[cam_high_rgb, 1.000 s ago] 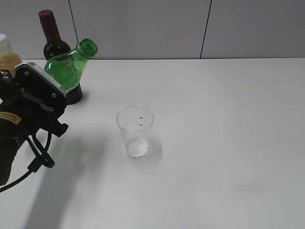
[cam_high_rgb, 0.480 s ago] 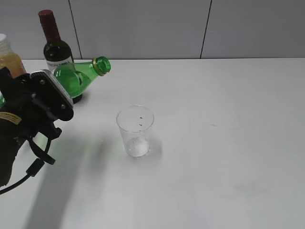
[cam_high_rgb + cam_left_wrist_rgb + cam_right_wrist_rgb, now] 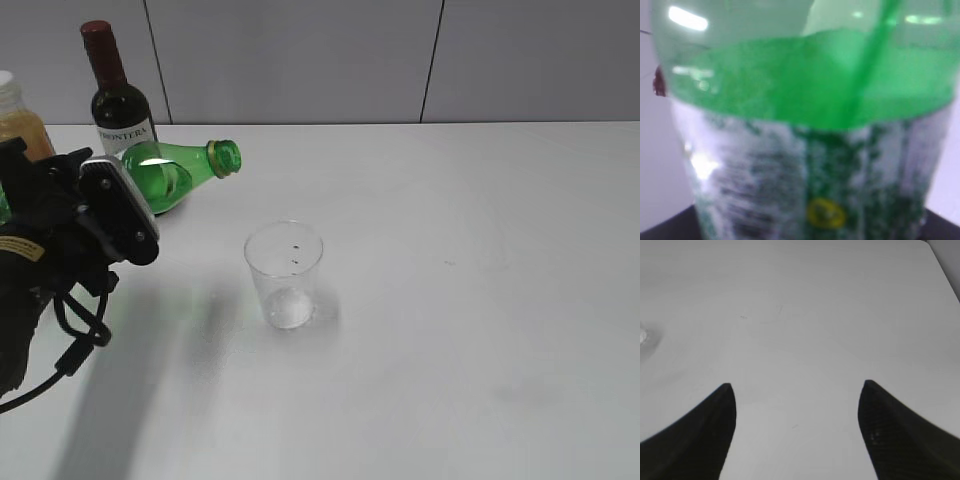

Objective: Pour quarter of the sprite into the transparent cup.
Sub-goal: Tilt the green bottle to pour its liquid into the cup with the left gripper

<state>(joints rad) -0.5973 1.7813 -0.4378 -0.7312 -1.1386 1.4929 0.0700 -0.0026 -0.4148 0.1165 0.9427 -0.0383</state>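
Observation:
The sprite (image 3: 170,176), a green bottle with no cap, lies tilted almost level above the table, its open mouth pointing right. My left gripper (image 3: 128,200) is shut on its body. The left wrist view is filled by the sprite (image 3: 805,100), with green liquid above the white-and-green label. The transparent cup (image 3: 284,275) stands upright on the table, below and to the right of the bottle's mouth, apart from it. No stream shows between them. My right gripper (image 3: 797,387) hangs open over bare table, holding nothing; it is out of the exterior view.
A dark wine bottle (image 3: 115,95) with a red cap stands at the back left, just behind the sprite. An orange juice bottle (image 3: 18,120) is at the left edge. The white table (image 3: 450,300) runs back to a grey wall.
The left gripper has tipped the sprite from a steep slant to nearly level. Its mouth has swung right and lower, closer to the cup. The cup has not moved.

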